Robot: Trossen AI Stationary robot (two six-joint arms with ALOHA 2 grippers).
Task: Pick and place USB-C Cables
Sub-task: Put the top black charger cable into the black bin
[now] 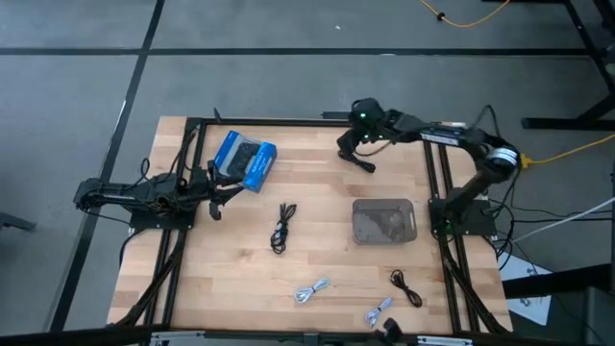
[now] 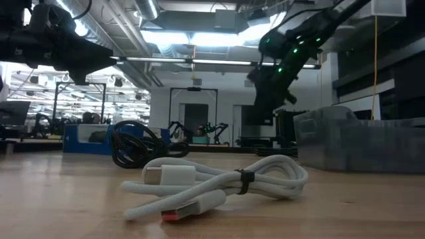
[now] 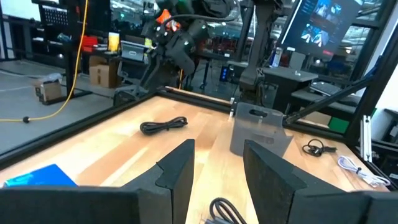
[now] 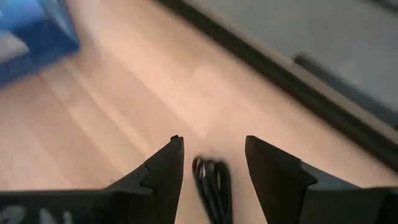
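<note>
**A:** Start big: the desk (image 1: 317,240). What worries you?

**B:** I have the clear tray (image 1: 384,221) right of centre, and the blue package (image 1: 245,160) far left. My right hand (image 1: 356,154) hangs at the far edge, fingers apart over a black cable (image 1: 361,163). The blurred wrist view suggests I could misjudge depth and pinch one loop, so the coil unravels.

**A:** The others?

**B:** Another black cable (image 1: 282,227) at centre, one (image 1: 405,286) near right, two white cables (image 1: 311,291) (image 1: 378,312) near the front edge; a nudge could push them off.

**A:** Left hand?

**B:** My left hand (image 1: 217,197) waits at the left, open, empty.
</note>
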